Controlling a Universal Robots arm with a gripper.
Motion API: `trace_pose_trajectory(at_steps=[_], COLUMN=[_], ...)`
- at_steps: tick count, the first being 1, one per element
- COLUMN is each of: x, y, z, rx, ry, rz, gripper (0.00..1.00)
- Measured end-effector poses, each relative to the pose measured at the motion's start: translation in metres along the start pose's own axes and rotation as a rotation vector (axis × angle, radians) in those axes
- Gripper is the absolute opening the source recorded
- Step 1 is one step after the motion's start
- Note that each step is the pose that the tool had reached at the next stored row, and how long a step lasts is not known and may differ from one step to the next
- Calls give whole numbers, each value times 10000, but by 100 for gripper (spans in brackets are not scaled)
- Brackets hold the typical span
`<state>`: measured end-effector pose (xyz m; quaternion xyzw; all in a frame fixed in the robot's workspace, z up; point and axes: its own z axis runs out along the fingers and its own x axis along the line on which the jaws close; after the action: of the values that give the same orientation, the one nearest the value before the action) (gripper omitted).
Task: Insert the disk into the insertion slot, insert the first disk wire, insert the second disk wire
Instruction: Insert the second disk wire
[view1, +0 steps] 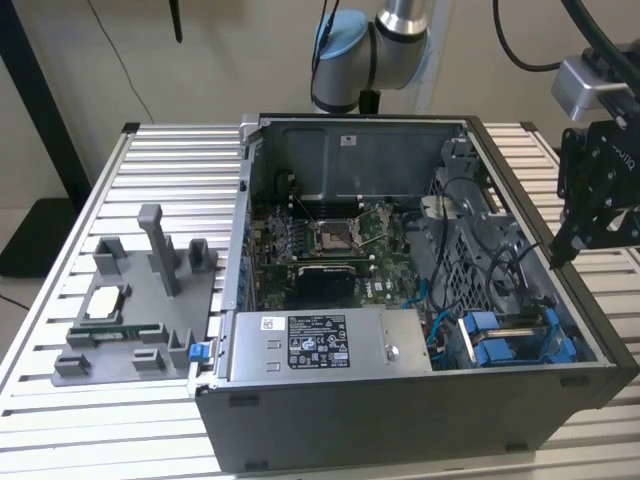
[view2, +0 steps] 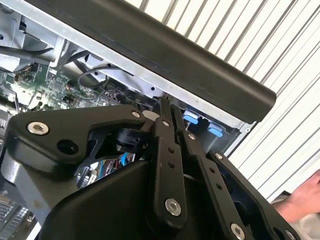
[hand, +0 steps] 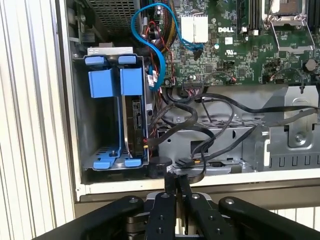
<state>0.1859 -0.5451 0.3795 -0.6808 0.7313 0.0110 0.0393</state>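
The hand (hand: 175, 177) is closed and holds a black cable, near the computer case (view1: 400, 415) wall. The disk (hand: 134, 122) sits in the slot (hand: 86, 125).

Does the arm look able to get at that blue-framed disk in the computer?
Probably yes: the case lies open, the end effector hangs by its rim near the disk, and nothing covers it.

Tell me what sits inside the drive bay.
Inside the drive bay, blue plastic frames surround a disk seen edge-on. The frames cover most of it, so its label and wire sockets are hidden.
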Motion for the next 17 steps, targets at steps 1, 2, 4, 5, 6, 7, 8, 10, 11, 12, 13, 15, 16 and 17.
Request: trace_pose_trajectory(at_steps=[1,2,4,5,6,7,8,10,11,12,13,15,16,17], x=[0,0,0,0,0,0,0,3,3,3,3,3,3,3], y=[0,0,0,0,0,0,0,0,0,0,0,0,0,0], z=[0,0,0,0,1,0,1,0,0,1,1,4,5,6], rx=[1,1,0,0,1,0,0,0,0,0,-1,-2,-1,-2], ry=[0,0,0,0,-1,0,-1,0,0,-2,-7,-20,-25,-28], rz=[0,0,0,0,0,0,0,0,0,0,0,1,1,1], gripper=[0,0,100,100,100,100,100,100,100,100,100,100,100,100])
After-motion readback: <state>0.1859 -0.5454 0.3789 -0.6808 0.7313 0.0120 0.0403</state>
